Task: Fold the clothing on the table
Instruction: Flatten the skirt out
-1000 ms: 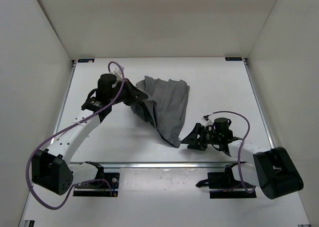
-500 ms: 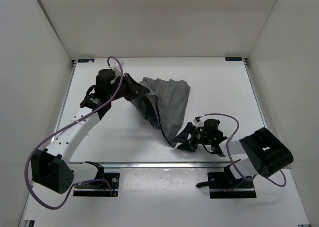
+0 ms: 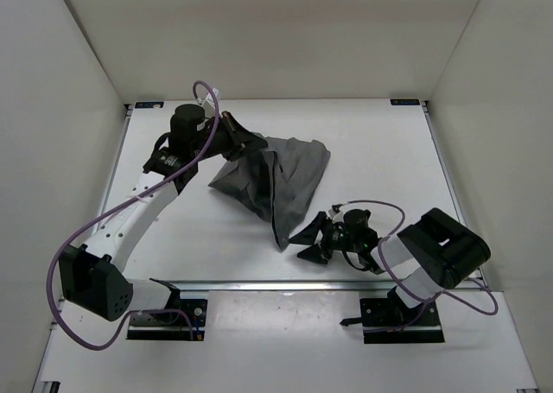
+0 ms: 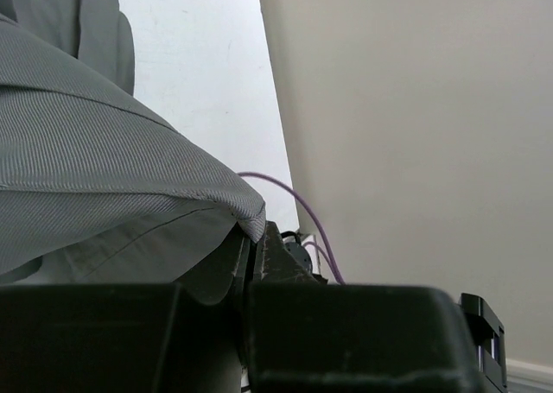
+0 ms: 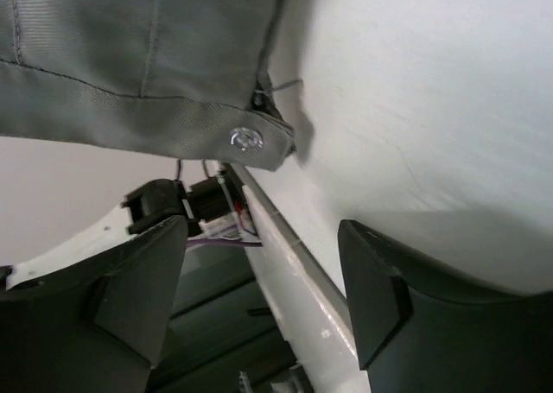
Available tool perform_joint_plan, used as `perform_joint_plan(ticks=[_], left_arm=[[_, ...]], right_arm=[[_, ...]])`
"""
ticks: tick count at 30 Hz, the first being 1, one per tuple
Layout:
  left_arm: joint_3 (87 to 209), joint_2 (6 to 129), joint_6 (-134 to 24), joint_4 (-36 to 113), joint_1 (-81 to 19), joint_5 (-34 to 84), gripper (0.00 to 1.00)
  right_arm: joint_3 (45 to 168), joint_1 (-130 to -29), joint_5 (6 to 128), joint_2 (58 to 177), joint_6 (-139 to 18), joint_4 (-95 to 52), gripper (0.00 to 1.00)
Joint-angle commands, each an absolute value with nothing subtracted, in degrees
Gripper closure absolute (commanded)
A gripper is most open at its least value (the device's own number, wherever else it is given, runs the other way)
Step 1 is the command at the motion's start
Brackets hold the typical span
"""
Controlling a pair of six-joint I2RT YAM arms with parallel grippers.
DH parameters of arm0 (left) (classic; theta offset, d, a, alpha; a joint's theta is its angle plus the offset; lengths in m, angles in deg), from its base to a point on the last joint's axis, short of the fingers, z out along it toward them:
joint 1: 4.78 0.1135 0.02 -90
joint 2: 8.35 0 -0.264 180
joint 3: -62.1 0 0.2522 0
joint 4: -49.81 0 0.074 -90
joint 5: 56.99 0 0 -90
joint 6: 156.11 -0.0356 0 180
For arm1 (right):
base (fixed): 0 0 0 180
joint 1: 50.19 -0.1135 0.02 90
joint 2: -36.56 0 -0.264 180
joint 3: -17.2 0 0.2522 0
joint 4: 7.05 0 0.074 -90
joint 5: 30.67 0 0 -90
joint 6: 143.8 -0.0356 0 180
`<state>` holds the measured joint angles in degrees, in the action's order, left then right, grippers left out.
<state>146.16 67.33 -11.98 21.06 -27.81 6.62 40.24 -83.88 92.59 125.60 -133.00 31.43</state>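
The clothing (image 3: pixel 294 177) is dark grey with a darker inner side. Up close its weave is finely ribbed, and a small silver snap (image 5: pixel 245 138) sits on the hem. The table (image 3: pixel 380 151) under it is matte white. The arms (image 3: pixel 138 220) are white with black joints. The left gripper (image 3: pixel 248 142) and right gripper (image 3: pixel 305 244) are black, and the cables (image 3: pixel 204 83) are purple.
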Motion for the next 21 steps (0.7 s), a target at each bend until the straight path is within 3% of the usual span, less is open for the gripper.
perform_joint_plan(ticks=[1, 8, 13, 21], left_arm=[[148.99, 67.14, -12.06, 21.46, -28.86, 5.24, 1.00], [147.67, 67.32, -12.15, 22.25, -28.60, 5.41, 1.00], [146.79, 66.97, -12.23, 22.42, -28.17, 5.06, 1.00], [145.65, 66.79, -11.97, 22.95, -27.90, 5.50, 1.00]], right_arm=[[45.09, -86.38, 87.65, 123.42, -124.61, 23.98, 0.33], [59.50, -96.32, 60.96, 115.23, -99.44, -6.45, 0.33], [63.03, -102.20, 49.33, 116.10, -91.69, -13.07, 0.32], [65.32, -107.39, 41.32, 118.65, -83.87, -14.40, 0.30]])
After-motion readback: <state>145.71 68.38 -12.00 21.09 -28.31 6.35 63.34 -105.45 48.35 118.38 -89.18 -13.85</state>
